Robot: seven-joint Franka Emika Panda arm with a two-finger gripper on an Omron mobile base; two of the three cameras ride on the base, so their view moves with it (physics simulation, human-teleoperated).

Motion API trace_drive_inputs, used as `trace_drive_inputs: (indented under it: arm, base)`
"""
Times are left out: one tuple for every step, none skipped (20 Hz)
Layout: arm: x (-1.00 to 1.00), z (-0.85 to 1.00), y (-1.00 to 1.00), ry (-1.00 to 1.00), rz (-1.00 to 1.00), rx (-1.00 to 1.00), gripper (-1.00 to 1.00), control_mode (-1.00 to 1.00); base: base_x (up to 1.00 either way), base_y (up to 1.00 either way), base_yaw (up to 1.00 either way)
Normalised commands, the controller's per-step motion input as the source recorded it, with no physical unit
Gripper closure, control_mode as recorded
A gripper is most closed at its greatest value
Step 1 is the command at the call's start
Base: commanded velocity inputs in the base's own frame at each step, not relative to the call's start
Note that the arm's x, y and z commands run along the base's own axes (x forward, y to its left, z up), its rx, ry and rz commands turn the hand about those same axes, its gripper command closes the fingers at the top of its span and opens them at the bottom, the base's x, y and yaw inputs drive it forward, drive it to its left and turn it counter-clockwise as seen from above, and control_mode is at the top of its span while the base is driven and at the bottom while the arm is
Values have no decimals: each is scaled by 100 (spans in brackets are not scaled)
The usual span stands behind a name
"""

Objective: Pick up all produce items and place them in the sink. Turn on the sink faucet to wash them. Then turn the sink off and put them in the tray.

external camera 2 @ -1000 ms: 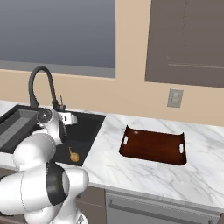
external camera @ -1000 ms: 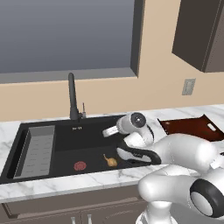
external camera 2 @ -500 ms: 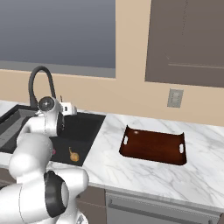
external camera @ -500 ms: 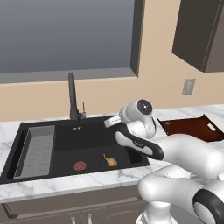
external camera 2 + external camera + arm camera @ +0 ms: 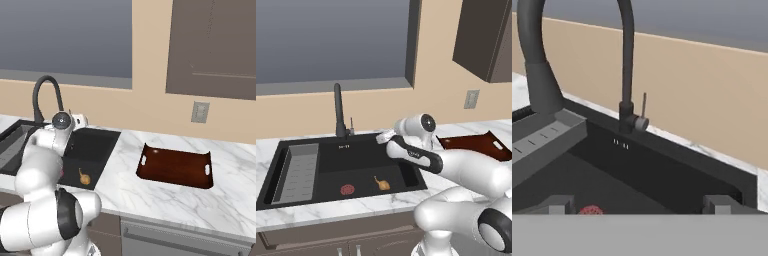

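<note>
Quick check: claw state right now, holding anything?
Claw: open, holding nothing, facing the sink faucet.

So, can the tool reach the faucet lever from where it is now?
Probably yes. The tool is open over the sink, facing the faucet, and nothing stands between its fingertips and the thin lever.

I'm seeing matt black sink (image 5: 406, 172), dark matt metal faucet (image 5: 627, 75), glossy reddish-brown tray (image 5: 175, 167), polished white marble counter (image 5: 150, 195).
</note>
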Motion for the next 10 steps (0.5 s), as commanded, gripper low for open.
trace_drive_inputs:
  arm:
    - [11,-1,0,-16,31,0,-100,-100]
    - [13,0,3,-14,31,0,-100,-100]
    - [14,0,8,-12,31,0,-100,-100]
    - [14,0,4,-10,31,0,-100,-100]
    - [14,0,1,-10,31,0,-100,-100]
    - [17,0,4,-11,30,0,-100,-100]
    - [21,0,8,-9,28,0,-100,-100]
    - [23,0,3,-9,27,0,-100,-100]
    - [25,0,1,-9,26,1,-100,-100]
    - [28,0,4,-9,25,1,-100,-100]
  base:
    - [0,0,0]
    - [0,0,0]
    - [0,0,0]
    - [0,0,0]
    - [0,0,0]
    - [0,0,0]
    - [0,0,0]
    - [0,0,0]
    - [0,0,0]
    - [0,0,0]
